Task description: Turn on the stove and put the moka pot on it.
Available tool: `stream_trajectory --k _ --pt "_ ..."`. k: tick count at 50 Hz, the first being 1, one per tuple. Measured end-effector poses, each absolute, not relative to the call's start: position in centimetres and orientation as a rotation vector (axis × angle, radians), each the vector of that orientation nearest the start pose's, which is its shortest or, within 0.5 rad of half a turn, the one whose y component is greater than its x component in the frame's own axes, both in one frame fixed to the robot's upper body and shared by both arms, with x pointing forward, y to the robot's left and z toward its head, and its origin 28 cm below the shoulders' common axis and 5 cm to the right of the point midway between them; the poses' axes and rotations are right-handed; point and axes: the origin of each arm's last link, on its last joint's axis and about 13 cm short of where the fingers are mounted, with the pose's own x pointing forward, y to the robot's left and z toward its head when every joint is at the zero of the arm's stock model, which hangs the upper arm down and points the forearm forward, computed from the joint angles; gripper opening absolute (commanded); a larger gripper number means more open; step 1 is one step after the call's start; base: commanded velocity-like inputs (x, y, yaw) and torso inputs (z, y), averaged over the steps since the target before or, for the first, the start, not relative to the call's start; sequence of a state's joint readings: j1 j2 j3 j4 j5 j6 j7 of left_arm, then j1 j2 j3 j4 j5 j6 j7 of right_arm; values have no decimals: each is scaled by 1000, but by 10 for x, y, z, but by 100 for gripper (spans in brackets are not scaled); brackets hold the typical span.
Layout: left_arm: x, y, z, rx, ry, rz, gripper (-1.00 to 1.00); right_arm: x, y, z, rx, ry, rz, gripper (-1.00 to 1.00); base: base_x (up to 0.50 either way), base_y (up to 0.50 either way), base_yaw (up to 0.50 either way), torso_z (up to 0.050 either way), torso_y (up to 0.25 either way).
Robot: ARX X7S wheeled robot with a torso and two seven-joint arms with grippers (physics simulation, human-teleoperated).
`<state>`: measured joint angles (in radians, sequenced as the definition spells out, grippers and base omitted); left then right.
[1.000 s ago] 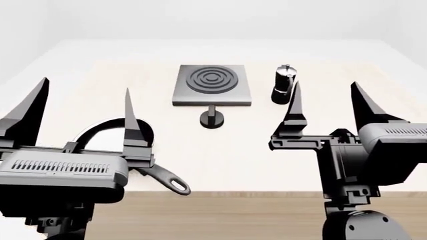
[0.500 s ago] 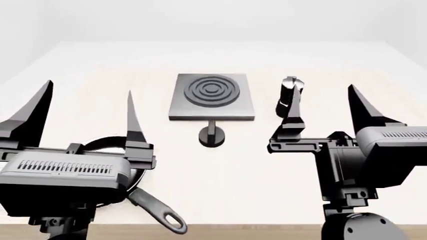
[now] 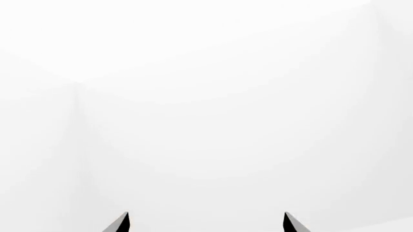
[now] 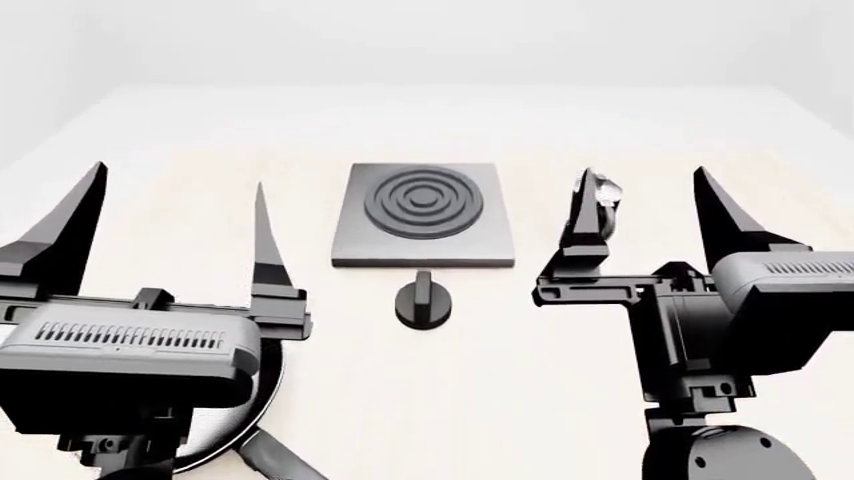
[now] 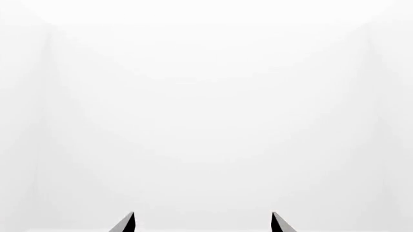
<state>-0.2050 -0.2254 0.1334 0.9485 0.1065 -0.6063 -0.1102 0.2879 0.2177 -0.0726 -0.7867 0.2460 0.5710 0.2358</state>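
The stove (image 4: 422, 215), a square dark-grey plate with concentric rings, lies at the table's middle in the head view. Its small black ridged knob (image 4: 423, 300) sits just in front of it. The moka pot (image 4: 603, 197) stands to the stove's right, mostly hidden behind my right gripper's finger; only its silver lid shows. My left gripper (image 4: 174, 225) is open and empty at the near left, above the frying pan. My right gripper (image 4: 647, 215) is open and empty at the near right. Both wrist views show only open fingertips (image 3: 121, 223) (image 5: 127, 223) against white.
A black frying pan (image 4: 260, 400) with a long handle lies under my left gripper at the near left of the light wooden table (image 4: 534, 380). White walls surround the table.
The head view has tilted or moved forward: the stove, knob and moka pot sit lower in frame, and the table's front edge has left the view. The grippers keep their places and stay open.
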Motion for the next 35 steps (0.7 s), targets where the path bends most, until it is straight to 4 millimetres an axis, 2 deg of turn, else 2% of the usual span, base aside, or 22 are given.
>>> stream_trajectory --k 35 --pt "187 215 191 254 -539 34 100 213 -100 188 1 -466 29 100 197 0 0 0 0"
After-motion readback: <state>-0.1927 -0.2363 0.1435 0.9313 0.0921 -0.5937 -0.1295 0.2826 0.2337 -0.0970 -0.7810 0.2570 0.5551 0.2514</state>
